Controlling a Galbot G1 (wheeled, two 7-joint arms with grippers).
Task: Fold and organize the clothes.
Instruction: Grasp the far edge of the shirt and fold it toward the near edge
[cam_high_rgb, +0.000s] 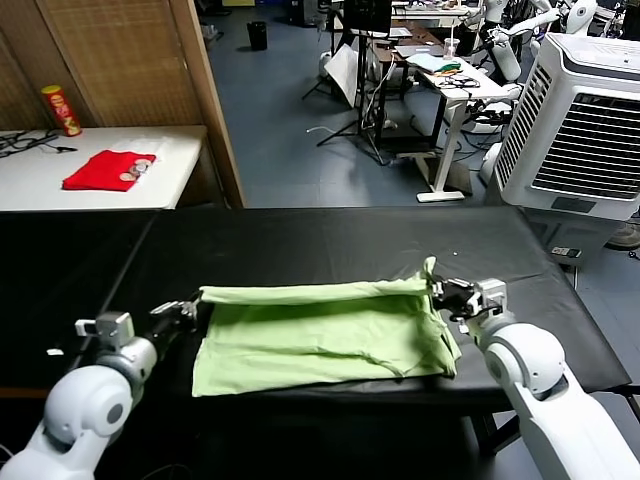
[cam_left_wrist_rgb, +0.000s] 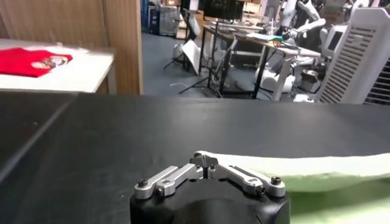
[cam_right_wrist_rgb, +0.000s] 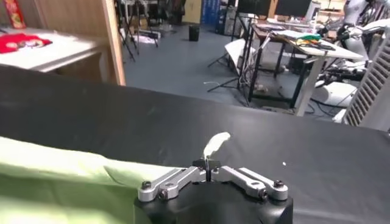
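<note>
Lying on the near part of the black cloth-covered counter (cam_high_rgb: 330, 240), the pale light-green short-sleeved T-shirt of thin soft fabric (cam_high_rgb: 320, 335) is seen partly folded, its far edge raised into a long ridge between the two arms. The left end of this ridge is pinched by the closed left claw (cam_high_rgb: 190, 308), and the right end, where a small tip of fabric stands up, is pinched by the closed right claw (cam_high_rgb: 441, 291). A red folded garment (cam_high_rgb: 108, 170) and a red cylindrical snack can (cam_high_rgb: 61, 109) are seen on a white side table (cam_high_rgb: 175, 150) far to the left. A large white cooling unit (cam_high_rgb: 580, 125) stands far to the right.
</note>
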